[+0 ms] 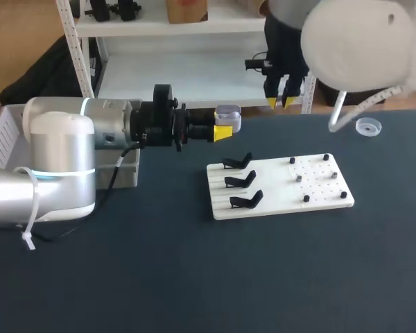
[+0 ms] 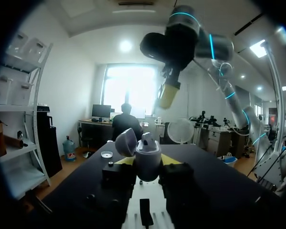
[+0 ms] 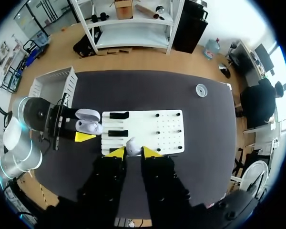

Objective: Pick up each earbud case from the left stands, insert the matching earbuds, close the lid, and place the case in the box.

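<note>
We count one white board [image 1: 277, 194], with three black stands [image 1: 239, 180] on its left half and at least five small dark pegs [image 1: 306, 198] on its right. There is one open earbud case [image 1: 228, 112], two earbuds [image 3: 132, 145], one clear round dish [image 1: 368, 126] at far right and one white box [image 1: 3, 132] at left.

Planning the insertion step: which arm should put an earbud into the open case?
Right. Its gripper apparently holds a small white earbud between its fingers above the board, while the left gripper is occupied holding the open case.
</note>
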You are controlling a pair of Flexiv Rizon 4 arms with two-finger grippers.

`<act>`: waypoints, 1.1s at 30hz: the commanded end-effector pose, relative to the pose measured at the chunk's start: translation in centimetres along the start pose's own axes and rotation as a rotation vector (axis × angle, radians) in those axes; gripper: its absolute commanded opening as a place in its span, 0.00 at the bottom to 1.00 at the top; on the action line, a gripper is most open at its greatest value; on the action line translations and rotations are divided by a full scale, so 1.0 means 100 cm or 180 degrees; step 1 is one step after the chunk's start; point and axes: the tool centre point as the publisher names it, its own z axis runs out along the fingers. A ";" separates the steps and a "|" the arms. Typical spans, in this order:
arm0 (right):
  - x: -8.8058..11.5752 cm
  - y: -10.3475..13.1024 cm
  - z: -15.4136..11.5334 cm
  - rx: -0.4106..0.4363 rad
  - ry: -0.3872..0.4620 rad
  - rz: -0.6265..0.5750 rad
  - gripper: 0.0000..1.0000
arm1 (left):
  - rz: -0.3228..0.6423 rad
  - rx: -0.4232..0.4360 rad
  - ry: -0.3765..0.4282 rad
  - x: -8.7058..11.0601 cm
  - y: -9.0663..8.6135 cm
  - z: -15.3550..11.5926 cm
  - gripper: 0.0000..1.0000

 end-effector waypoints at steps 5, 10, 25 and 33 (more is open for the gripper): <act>0.006 -0.003 -0.001 -0.0014 -0.0125 0.0006 0.00 | 0.0003 -0.0011 -0.0005 0.000 -0.001 0.000 0.00; 0.020 0.044 -0.013 -0.0042 -0.0094 -0.0440 0.00 | 0.0003 -0.0011 -0.0005 0.000 -0.001 0.000 0.00; 0.014 0.103 -0.012 -0.0113 0.0214 -0.0828 0.00 | 0.0003 -0.0011 -0.0005 0.000 -0.001 0.000 0.00; -0.004 0.103 0.010 -0.0089 0.0289 -0.0872 0.00 | 0.0003 -0.0011 -0.0005 0.000 -0.001 0.000 0.00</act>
